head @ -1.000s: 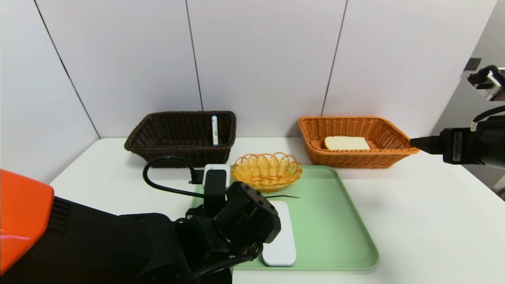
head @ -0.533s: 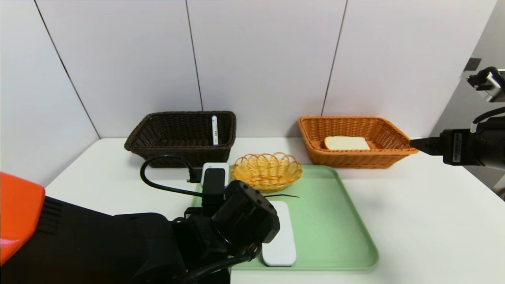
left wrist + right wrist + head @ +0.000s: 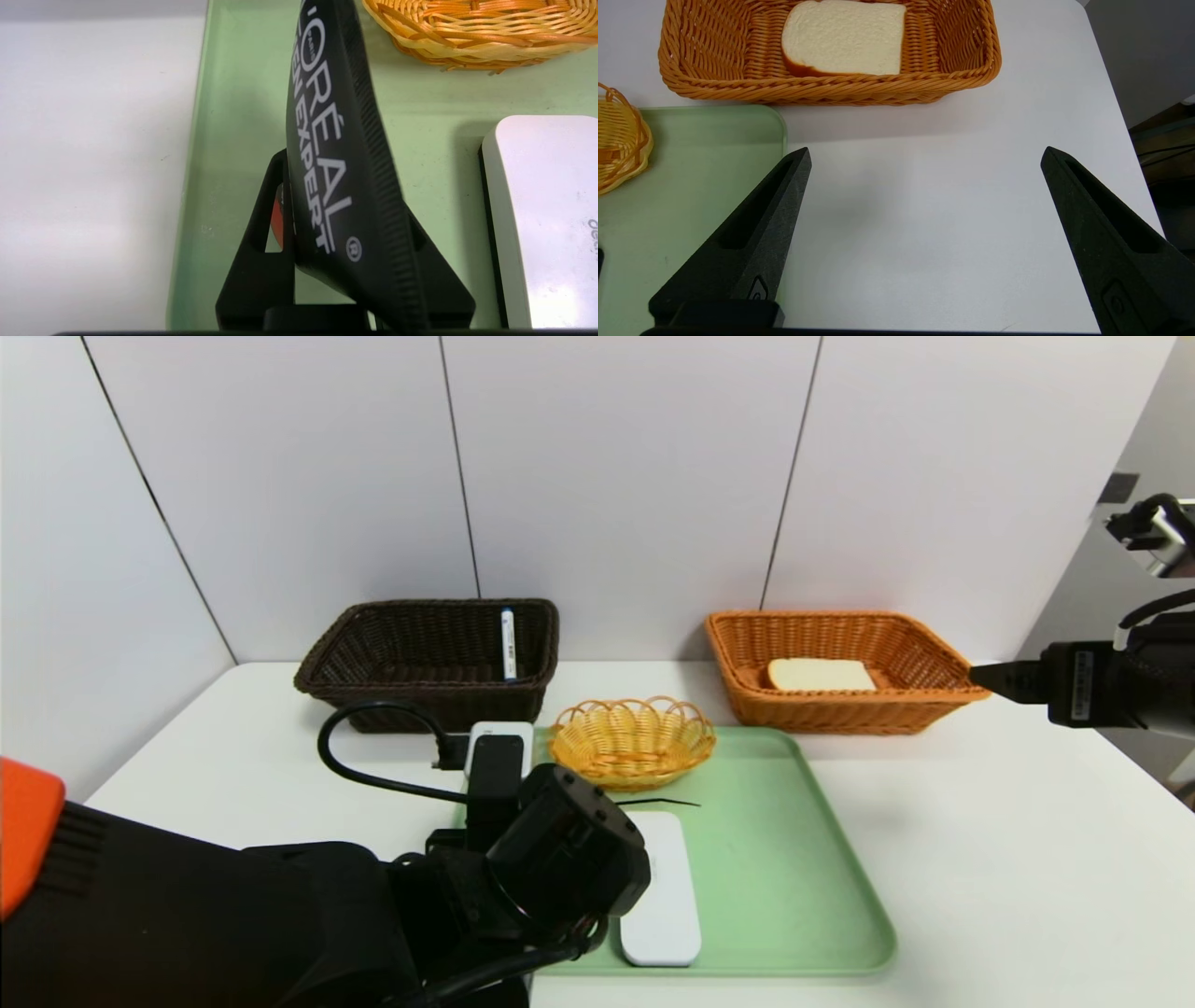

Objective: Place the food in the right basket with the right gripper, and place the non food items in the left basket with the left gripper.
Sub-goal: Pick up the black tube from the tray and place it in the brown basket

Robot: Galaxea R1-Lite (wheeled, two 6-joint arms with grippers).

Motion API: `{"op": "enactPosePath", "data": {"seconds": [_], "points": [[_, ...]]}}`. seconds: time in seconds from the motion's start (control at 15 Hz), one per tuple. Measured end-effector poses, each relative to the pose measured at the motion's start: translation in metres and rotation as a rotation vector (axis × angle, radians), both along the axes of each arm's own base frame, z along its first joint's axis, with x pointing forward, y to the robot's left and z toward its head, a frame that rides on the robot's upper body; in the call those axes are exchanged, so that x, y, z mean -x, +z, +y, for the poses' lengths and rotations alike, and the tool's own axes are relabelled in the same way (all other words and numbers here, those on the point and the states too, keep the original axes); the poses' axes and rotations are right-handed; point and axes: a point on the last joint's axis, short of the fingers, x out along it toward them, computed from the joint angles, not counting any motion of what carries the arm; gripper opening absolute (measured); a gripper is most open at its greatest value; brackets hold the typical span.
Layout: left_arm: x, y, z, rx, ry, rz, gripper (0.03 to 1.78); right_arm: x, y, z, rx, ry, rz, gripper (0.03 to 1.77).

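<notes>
Now the left gripper (image 3: 345,261) is drawing back toward the robot's left, and it is taking the dark packet (image 3: 336,154) with it: over the last second the orange upper arm has slid further out of the head view, and the wrist has shifted a little toward the left edge of the green tray (image 3: 794,896). From the left wrist view, the fingers are clamped on the packet's wide end, one on each flat face, while its narrow tip is pointing out past the small yellow basket (image 3: 632,739). I cannot tell whether the packet is already clear of the tray or only just leaving it.

The white case (image 3: 665,896) is still lying flat on the tray, just beside the wrist, untouched. The marker pen (image 3: 508,644) is already leaning inside the left basket (image 3: 429,658) at the back of the table (image 3: 1008,840), and the bread slice (image 3: 820,674) is resting in the right basket (image 3: 840,667).

The right gripper (image 3: 924,238) is hanging off to the right of its basket with its fingers spread wide and nothing between them; it has barely stirred.

So the food part looks finished, and I would judge the packet is on its way to the dark basket, leaving the case as the last item. Held by one end, the glossy packet may swing or slip.
</notes>
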Motion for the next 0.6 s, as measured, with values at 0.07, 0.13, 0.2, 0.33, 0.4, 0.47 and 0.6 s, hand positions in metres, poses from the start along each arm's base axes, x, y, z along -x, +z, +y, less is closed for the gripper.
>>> {"op": "enactPosePath", "data": {"seconds": [0.07, 0.13, 0.2, 0.33, 0.4, 0.47, 0.6], "points": [[0.001, 0.004, 0.002, 0.005, -0.002, -0.005, 0.44, 0.0, 0.0, 0.0, 0.0, -0.001, 0.001, 1.7], [0.003, 0.008, 0.004, 0.006, -0.006, -0.009, 0.44, 0.001, -0.001, 0.0, 0.0, -0.001, 0.003, 1.7], [0.005, 0.013, 0.008, 0.005, -0.013, -0.012, 0.44, 0.001, -0.002, 0.0, 0.0, -0.001, 0.004, 1.7], [0.013, 0.027, 0.018, 0.007, -0.031, -0.014, 0.44, 0.002, -0.002, 0.0, 0.0, -0.001, 0.006, 1.7], [0.017, 0.035, 0.024, 0.01, -0.047, -0.012, 0.44, 0.002, -0.002, 0.0, 0.0, -0.001, 0.006, 1.7], [0.021, 0.043, 0.03, 0.014, -0.068, -0.009, 0.44, 0.002, -0.003, -0.001, -0.001, 0.0, 0.007, 1.7], [0.029, 0.06, 0.041, 0.033, -0.11, -0.024, 0.44, 0.002, -0.003, -0.001, -0.001, 0.0, 0.006, 1.7]]}}
